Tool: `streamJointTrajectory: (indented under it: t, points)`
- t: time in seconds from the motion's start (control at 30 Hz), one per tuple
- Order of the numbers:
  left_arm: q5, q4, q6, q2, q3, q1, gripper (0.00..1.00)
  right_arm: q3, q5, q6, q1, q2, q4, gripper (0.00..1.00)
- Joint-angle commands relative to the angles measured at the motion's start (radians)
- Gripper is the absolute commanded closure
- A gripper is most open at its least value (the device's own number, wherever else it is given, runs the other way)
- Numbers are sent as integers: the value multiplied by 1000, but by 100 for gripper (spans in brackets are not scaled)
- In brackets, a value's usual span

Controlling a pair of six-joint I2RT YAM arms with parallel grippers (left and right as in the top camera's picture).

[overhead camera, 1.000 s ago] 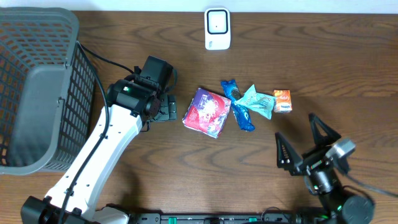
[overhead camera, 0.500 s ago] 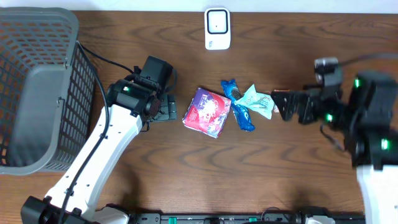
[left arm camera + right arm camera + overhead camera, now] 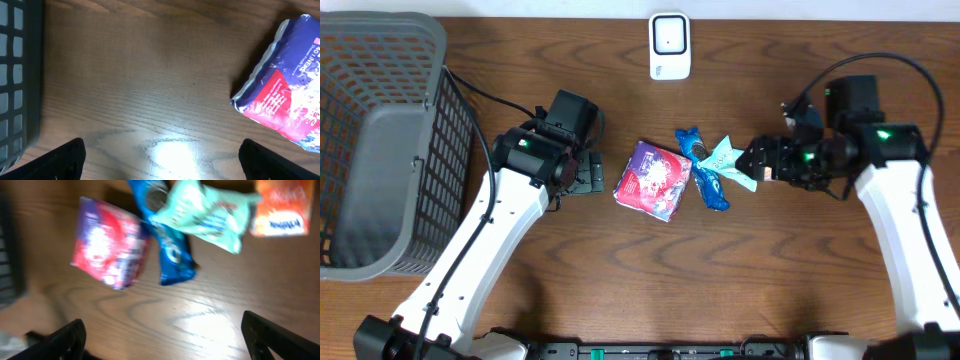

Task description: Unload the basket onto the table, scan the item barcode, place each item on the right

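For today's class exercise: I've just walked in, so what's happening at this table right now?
Nothing is held yet. The right gripper hangs open over the orange box, next to the teal packet. The left gripper sits open beside the purple packet. The scanner at the far edge has no item before it.

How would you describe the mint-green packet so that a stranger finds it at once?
Just below the white scanner lies a row of packets. The mint-green packet lies across the dark blue wrapper, to the right of the purple pouch. It alone is pale green.
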Motion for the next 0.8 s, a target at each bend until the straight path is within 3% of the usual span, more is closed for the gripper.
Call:
streamJointTrajectory:
  t: [0.0, 0.3, 0.77]
  points:
    - [-12, -6, -6, 2, 2, -3, 2, 13, 87, 74, 43, 60, -10, 3]
    - [-12, -6, -6, 2, 2, -3, 2, 13, 91, 73, 122, 103, 8, 1]
    - [-12, -6, -6, 2, 2, -3, 2, 13, 96, 73, 124, 103, 8, 1]
